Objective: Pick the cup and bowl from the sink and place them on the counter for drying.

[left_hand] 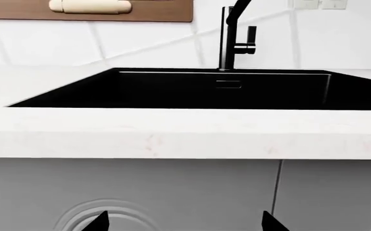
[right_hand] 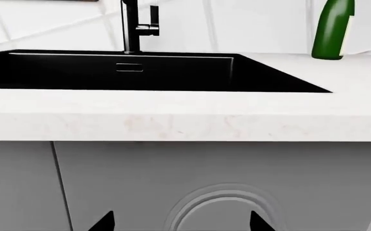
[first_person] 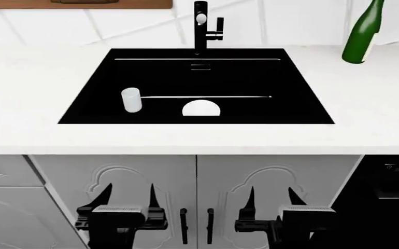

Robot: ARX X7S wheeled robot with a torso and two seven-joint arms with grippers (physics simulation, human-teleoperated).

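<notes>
Two grippers hang low in front of the grey cabinet doors, below the counter's thick front edge. In the head view the left gripper sits at about 7 o'clock and the right gripper at about 5 o'clock; each has its black fingers spread apart with nothing between them, and neither touches the counter or the doors.

At the middle of that view lies the matte black sink, sunk into the white speckled counter. Inside it, the cup lies toward 9 o'clock of the basin, near its left wall. The bowl rests at about 6 o'clock of the basin, close to the front wall, which hides its lower part. Cup and bowl are apart from each other. A black faucet stands at 12 o'clock behind the sink, against the white tiled wall.

A green glass bottle stands on the counter at about 2 o'clock, well apart from the sink. Both wrist views face the counter edge and the sink's back wall; neither shows the cup or bowl.
</notes>
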